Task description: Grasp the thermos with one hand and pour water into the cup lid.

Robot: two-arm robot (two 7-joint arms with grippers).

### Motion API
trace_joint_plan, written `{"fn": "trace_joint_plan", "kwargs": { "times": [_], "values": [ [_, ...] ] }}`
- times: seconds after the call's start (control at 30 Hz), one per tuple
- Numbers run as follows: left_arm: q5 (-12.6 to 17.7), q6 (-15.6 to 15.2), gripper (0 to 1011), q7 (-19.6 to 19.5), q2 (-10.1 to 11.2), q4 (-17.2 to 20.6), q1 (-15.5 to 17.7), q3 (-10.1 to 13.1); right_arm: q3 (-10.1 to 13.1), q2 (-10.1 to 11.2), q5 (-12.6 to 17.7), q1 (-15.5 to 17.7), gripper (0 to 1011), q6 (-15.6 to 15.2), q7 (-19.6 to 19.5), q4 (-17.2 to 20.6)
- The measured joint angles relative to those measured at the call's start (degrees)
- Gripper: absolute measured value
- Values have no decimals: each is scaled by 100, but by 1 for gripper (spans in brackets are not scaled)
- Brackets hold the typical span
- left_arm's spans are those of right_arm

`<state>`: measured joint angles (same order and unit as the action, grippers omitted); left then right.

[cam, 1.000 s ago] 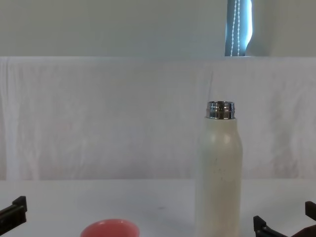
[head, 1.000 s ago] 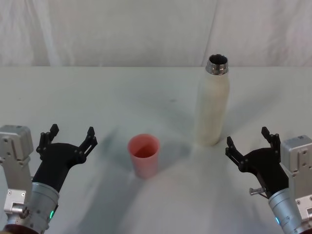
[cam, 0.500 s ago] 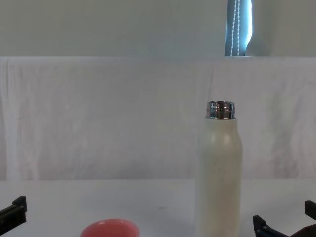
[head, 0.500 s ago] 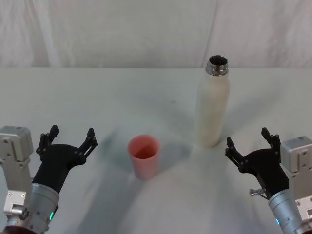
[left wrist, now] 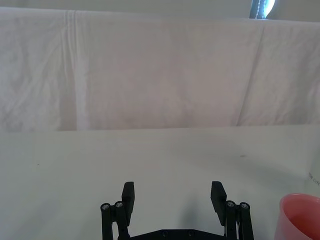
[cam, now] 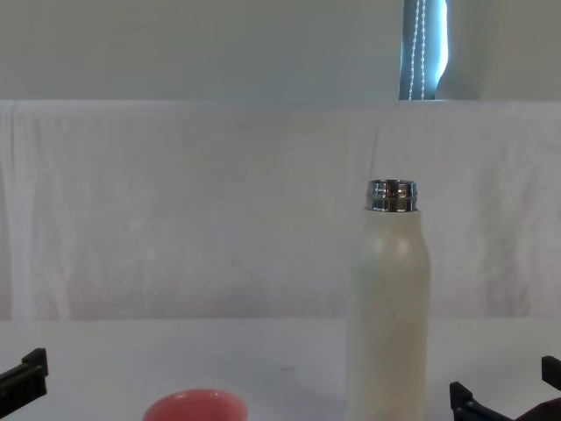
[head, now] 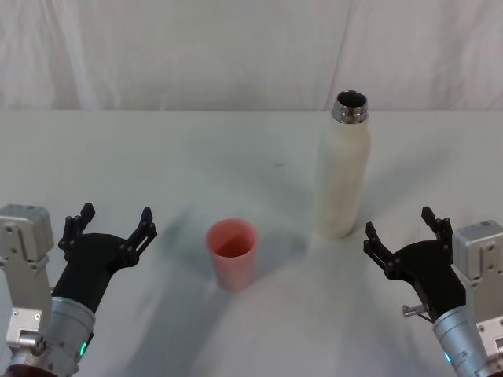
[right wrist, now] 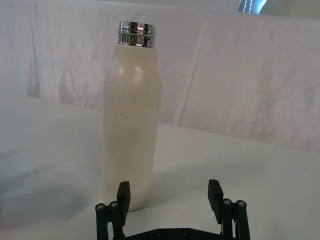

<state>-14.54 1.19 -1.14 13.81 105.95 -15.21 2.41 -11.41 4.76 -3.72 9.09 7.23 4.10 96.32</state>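
Here, the thermos (head: 343,169) stands upright and uncapped on the white table (head: 157,157), its silver neck open to the air, on the robot's right side and toward the far half of the surface. The cup lid (head: 232,251), pink-red and mouth up, sits nearer the robot and to the thermos's left, apart from it. The right gripper (head: 400,234) hovers low over the table just in front of the thermos and slightly to its right, fingers spread wide and holding nothing; its wrist view puts the bottle directly ahead, beyond one fingertip. The left gripper (head: 110,222) hangs at the near left, well apart from the cup lid, its fingers likewise wide and empty. A creased white cloth (head: 196,47) backs the table.
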Motion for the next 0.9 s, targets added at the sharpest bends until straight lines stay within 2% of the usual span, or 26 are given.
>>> {"fn": "trace_joint_plan", "kwargs": {
  "times": [0.9],
  "values": [
    [0,0,1001,0,0,0,0,0,-2,1,3,0,1000,-1,-1,0]
  ]
}}
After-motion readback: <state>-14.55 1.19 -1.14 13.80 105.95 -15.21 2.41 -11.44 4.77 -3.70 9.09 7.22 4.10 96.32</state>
